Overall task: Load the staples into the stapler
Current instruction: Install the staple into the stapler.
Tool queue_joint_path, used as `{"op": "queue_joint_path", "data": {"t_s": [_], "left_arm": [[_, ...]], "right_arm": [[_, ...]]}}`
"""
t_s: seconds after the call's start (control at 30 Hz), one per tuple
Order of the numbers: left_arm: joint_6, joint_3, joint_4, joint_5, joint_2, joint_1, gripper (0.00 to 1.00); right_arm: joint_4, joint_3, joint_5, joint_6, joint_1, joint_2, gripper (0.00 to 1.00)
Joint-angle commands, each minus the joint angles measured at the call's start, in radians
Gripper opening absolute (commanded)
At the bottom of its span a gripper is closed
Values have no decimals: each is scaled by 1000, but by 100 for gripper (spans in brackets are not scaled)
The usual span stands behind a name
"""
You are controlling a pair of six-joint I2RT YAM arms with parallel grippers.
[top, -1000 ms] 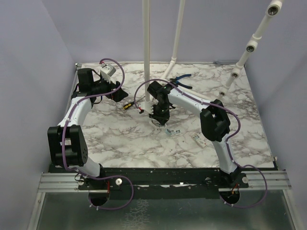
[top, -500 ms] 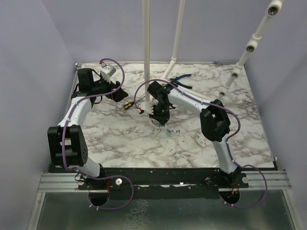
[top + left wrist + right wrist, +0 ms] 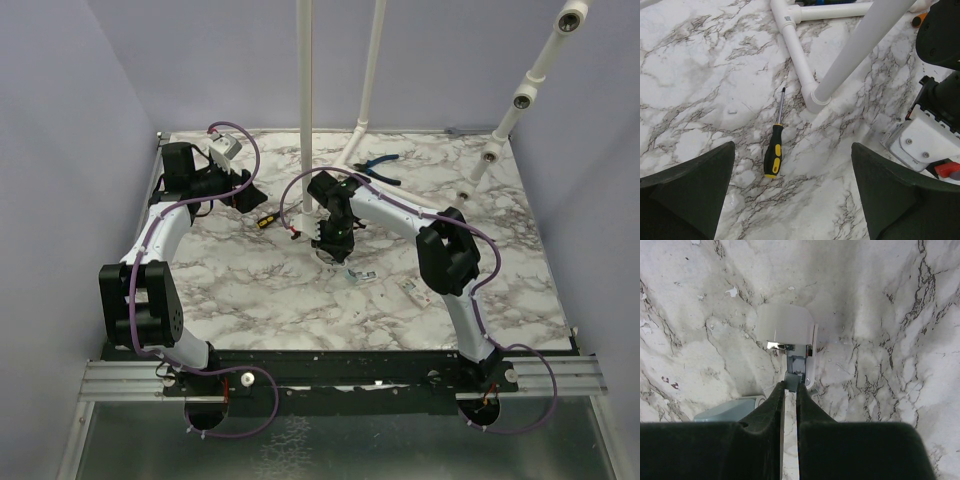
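Note:
The stapler lies open on the marble, its pale rounded cover far from the camera and its silvery metal channel running toward my fingers. A pale blue-green part of it shows at lower left. My right gripper is shut on a small grey strip of staples, held at the near end of the channel. In the top view the right gripper points down at mid-table, hiding the stapler. My left gripper hovers open at the back left, holding nothing.
A yellow-and-black screwdriver lies below the left gripper, beside the white pipe frame. Blue-handled pliers rest at the back. Small loose pieces lie just in front of the right gripper. An orange-handled tool sits by the pole.
The right wrist has stayed in place with the staples still pinched. The left arm has not moved.

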Motion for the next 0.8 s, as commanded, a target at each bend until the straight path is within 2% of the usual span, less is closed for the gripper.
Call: {"op": "queue_joint_path", "data": {"t_s": [0.0,0.77], "left_arm": [[11,-8,-5,32,-29,9,99],[15,-10,-7,34,-28,11,99]], "right_arm": [[14,-14,24,-15,5,7,5],[-1,-14,-18,-87,-9,-36,5]]}}
